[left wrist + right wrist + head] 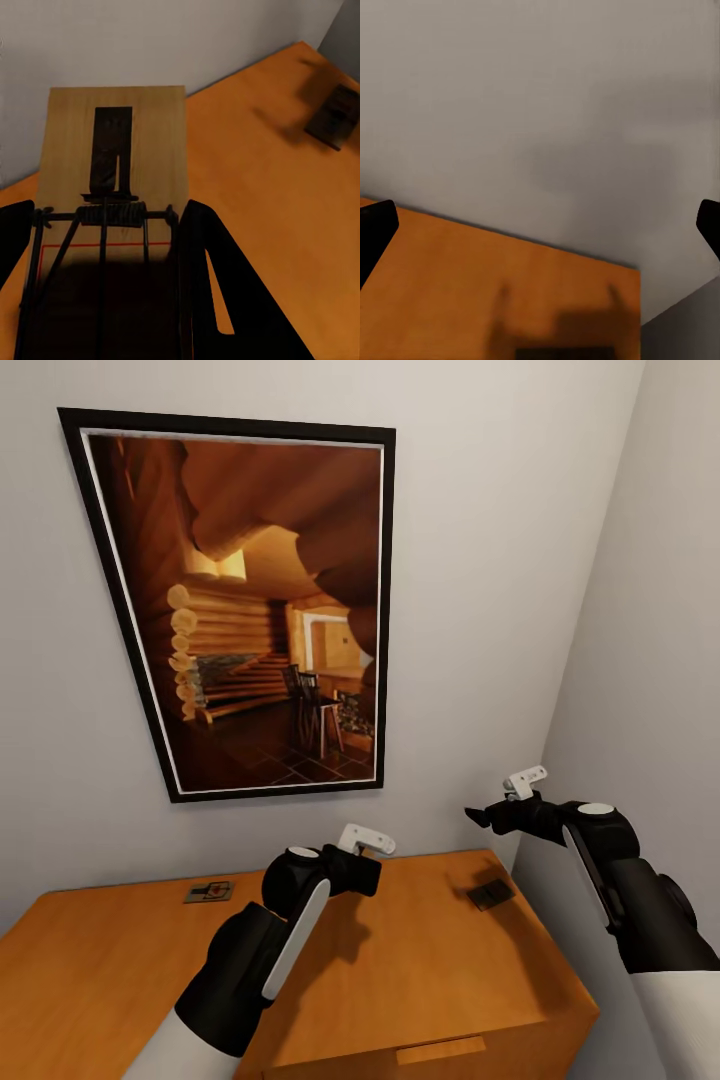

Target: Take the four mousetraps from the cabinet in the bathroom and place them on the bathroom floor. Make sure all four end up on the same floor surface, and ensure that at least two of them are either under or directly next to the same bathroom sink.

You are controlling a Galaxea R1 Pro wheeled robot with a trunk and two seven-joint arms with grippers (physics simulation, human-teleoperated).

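left hand (105,300) closed on mousetrap (112,165), long axis along fingers. right hand (480,818) held open, empty, above dark mousetrap (489,894) on cabinet (420,980); right arm nearer.

The cabinet (420,970) stands in a corner against the wall, below a framed picture (250,610). On its top, one mousetrap (208,891) lies at the back left by the wall and another mousetrap (490,894) at the back right. A third mousetrap (112,172) sits between the left gripper's (105,247) fingers, above the top.
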